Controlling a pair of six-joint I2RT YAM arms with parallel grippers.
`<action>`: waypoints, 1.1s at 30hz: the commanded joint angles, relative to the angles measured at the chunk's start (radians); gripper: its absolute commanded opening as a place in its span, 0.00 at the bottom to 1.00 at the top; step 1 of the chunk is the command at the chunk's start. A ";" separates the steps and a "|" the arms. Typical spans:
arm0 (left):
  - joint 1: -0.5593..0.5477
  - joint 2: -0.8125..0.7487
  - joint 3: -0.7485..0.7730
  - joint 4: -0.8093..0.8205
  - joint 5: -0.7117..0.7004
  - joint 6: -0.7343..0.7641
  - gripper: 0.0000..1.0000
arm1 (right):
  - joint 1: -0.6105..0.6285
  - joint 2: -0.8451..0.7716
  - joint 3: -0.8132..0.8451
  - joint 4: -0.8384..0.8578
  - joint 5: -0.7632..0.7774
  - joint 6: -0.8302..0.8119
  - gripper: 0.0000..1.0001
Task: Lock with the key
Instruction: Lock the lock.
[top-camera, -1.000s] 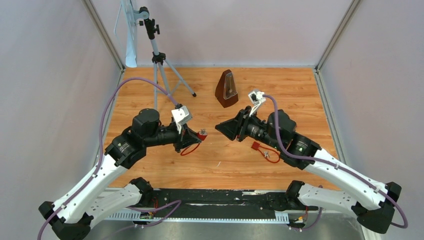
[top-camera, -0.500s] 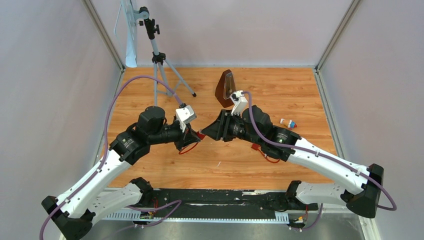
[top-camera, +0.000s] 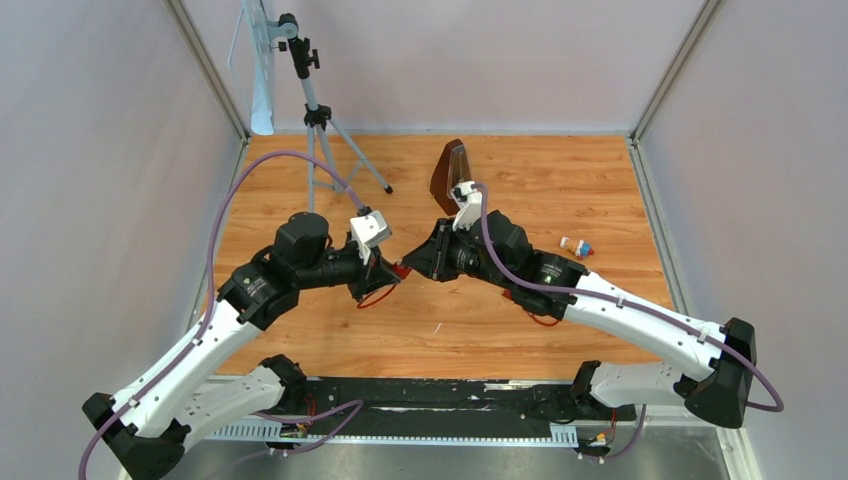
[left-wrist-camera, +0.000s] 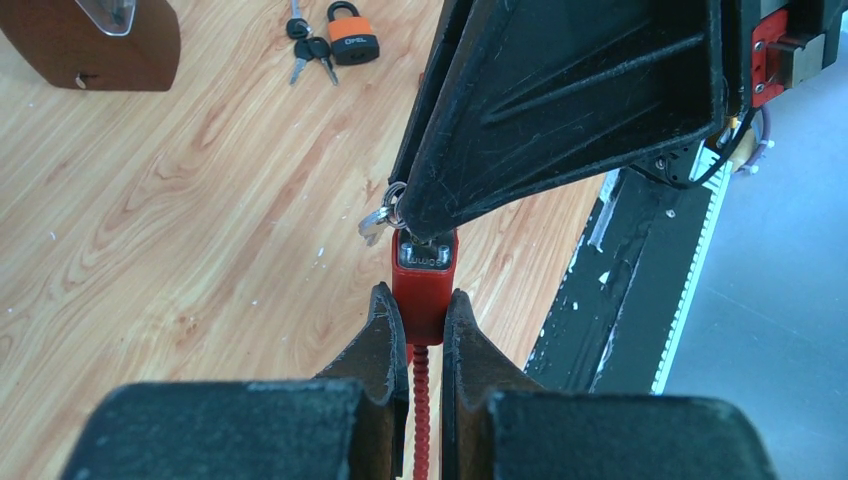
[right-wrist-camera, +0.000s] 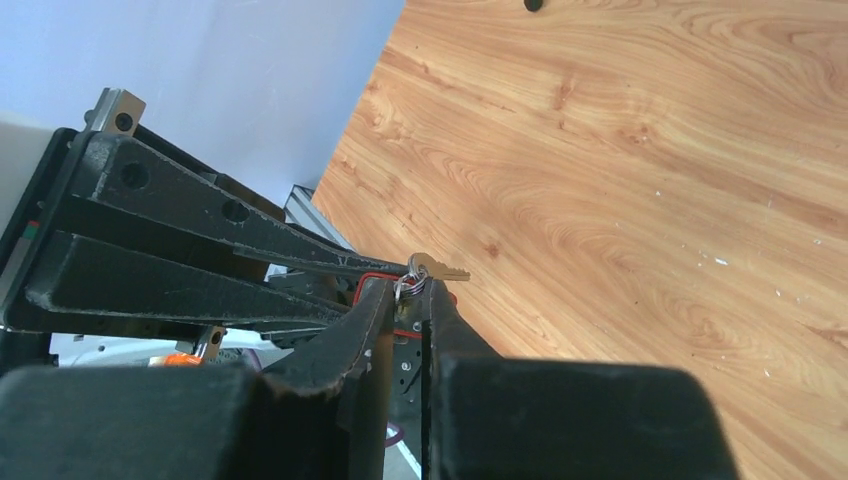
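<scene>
- While the left gripper (top-camera: 388, 277) is clenched on the red padlock (top-camera: 403, 269) above the bench (top-camera: 560, 180), the right gripper (top-camera: 416, 264) meets it nose to nose in the top view. The padlock sits at 3 o'clock of the left gripper and at 9 o'clock of the right, touching both.
- From the left wrist, the padlock stands upright between the left fingers, its red cable (left-wrist-camera: 420, 400) running toward 6 o'clock. The right gripper comes in from between 1 and 2 o'clock onto the silver keyway face, and the key ring (left-wrist-camera: 388, 205) hangs at 10 o'clock of that face. The key itself is hidden under the fingertips.
- From the right wrist, the right gripper looks pinched on the key at the ring, with a spare key (right-wrist-camera: 445, 271) jutting toward 3 o'clock. The left gripper reaches in from 9 o'clock.
- By my judgement the step in hand is turning the key. It goes best if the right wrist rolls about the key's own axis with no sideways pull. The left grip must hold firm so the body cannot twist along, and the spare key should be kept clear of the pinch.
</scene>
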 joint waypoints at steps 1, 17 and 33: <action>0.000 -0.026 0.027 0.037 0.035 0.016 0.00 | 0.006 -0.011 0.016 0.114 -0.035 -0.075 0.07; 0.000 -0.033 0.047 -0.020 0.194 0.040 0.00 | 0.002 -0.221 -0.264 0.574 -0.439 -0.419 0.00; 0.000 -0.053 0.029 -0.054 0.555 0.153 0.00 | -0.002 -0.244 -0.310 0.703 -0.854 -0.665 0.00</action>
